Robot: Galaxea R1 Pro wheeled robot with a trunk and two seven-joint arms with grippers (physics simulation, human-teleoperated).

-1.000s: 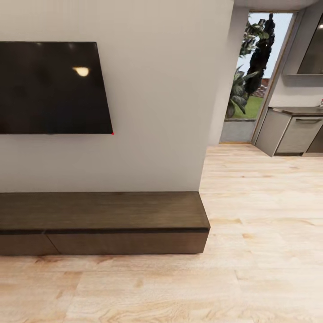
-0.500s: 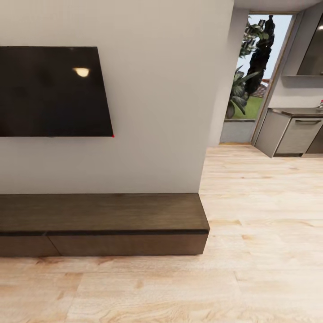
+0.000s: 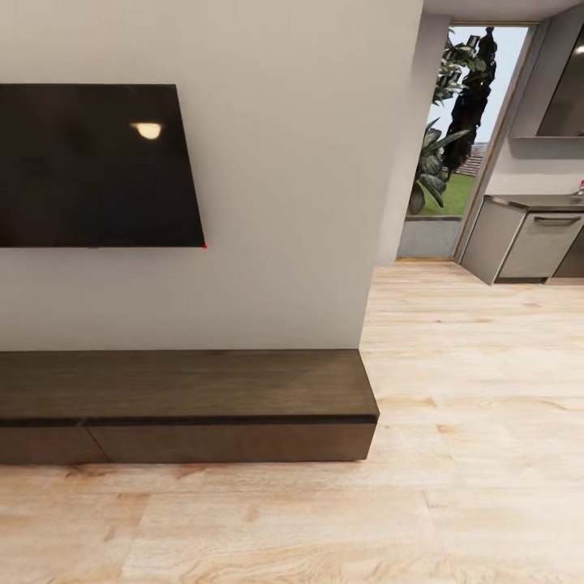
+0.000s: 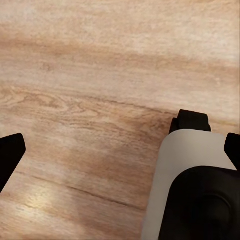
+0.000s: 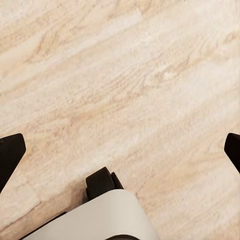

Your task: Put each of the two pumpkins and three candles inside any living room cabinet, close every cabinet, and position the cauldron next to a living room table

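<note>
Here we face the long dark-brown cabinet against the white wall, its flat fronts flush and shut.

We see a black screen mounted on the wall above the cabinet's bare top; pale wood floor runs past the cabinet's right end toward a doorway with greenery outside and grey kitchen units beside it; in the left wrist view our left pincer hangs over the floor boards, its dark fingertips spread wide apart with nothing between them, a white-and-black part of the robot below; in the right wrist view our right pincer likewise stands wide apart and empty above the floor.
</note>
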